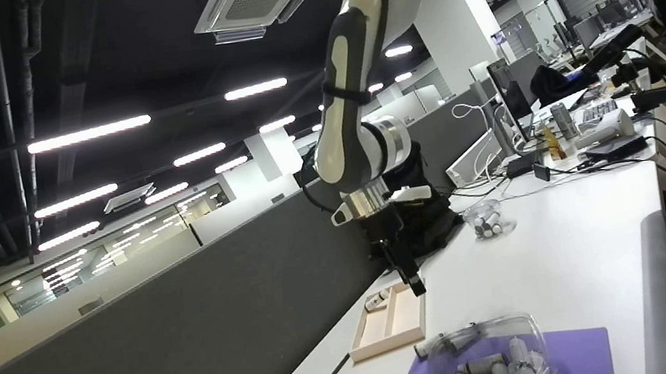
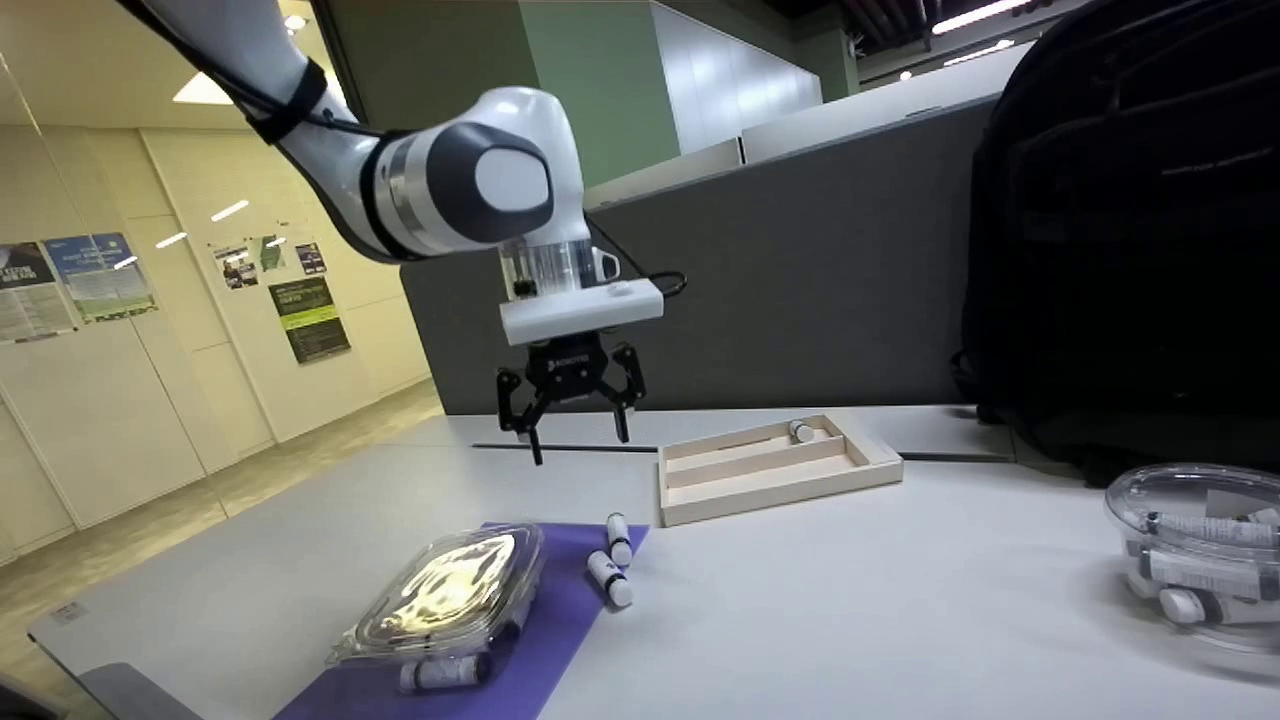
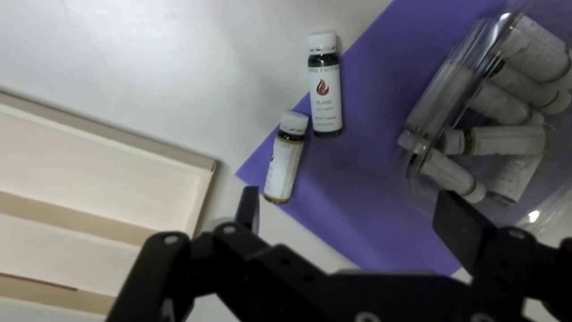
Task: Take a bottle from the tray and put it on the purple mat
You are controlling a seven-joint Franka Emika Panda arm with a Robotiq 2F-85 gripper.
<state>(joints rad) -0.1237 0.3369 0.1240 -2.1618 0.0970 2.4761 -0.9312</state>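
Note:
The tan wooden tray (image 1: 388, 345) stands on the white table by the partition; it also shows in an exterior view (image 2: 790, 493) and partly in the wrist view (image 3: 196, 163). One white-labelled bottle (image 2: 800, 431) lies in its far compartment, also seen in an exterior view (image 1: 377, 300); it is out of the wrist view. The purple mat (image 3: 357, 210) lies beside the tray, also in both exterior views (image 1: 577, 354) (image 2: 560, 650). Two bottles (image 3: 326, 98) (image 3: 283, 165) lie at the mat's corner. My gripper (image 2: 580, 451) is open and empty, above the table near tray and mat (image 3: 351, 194).
A clear plastic box (image 2: 450, 595) of several bottles stands on the mat. A round clear tub (image 2: 1200, 560) with more bottles stands on the table, also in an exterior view (image 1: 485, 218). A black backpack (image 2: 1120, 250) and a grey partition (image 2: 800, 300) border the table's back.

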